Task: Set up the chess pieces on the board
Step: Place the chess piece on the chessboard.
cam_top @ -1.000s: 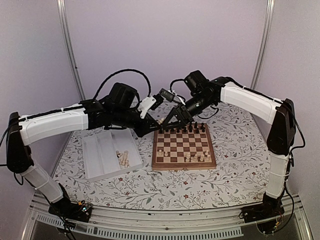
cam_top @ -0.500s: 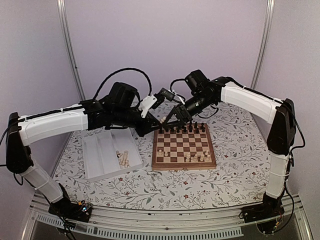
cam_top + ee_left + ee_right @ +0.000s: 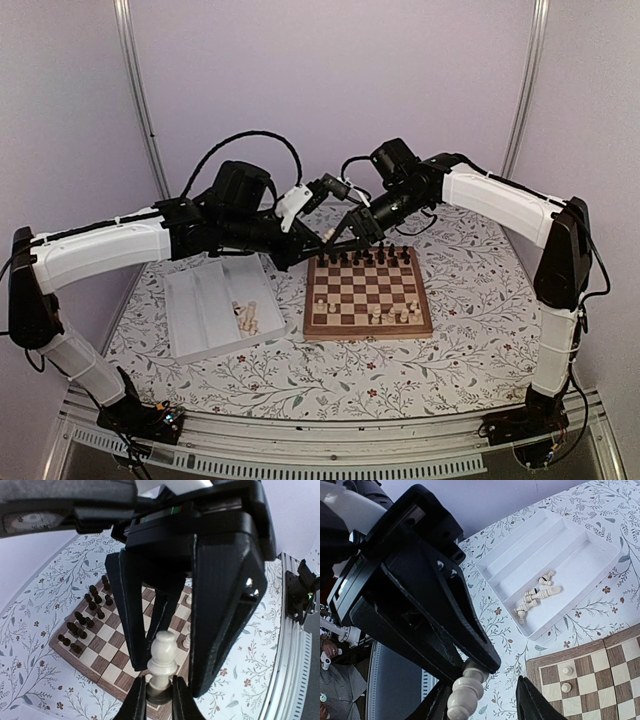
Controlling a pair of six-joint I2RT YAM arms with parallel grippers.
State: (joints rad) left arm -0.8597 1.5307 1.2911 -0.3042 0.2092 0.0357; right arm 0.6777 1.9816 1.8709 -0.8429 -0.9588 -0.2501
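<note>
Evidently a handover above the far left corner of the checked wooden chessboard [image 3: 368,295]: pale turned-wood chess piece [image 3: 162,666] clenched at its base by left hand [image 3: 160,700], head between parted right hand [image 3: 485,700]. Light, rigid, smooth, slip-prone; best pinched at the waist.

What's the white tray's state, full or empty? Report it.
Nearly empty: the white tray holds only a few pale chess pieces, lying tipped in one compartment.

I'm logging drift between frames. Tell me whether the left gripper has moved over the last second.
Yes, slightly. In the top view the left gripper, shut on a pale chess piece, has lifted a little, away from the far-left corner of the board.
</note>
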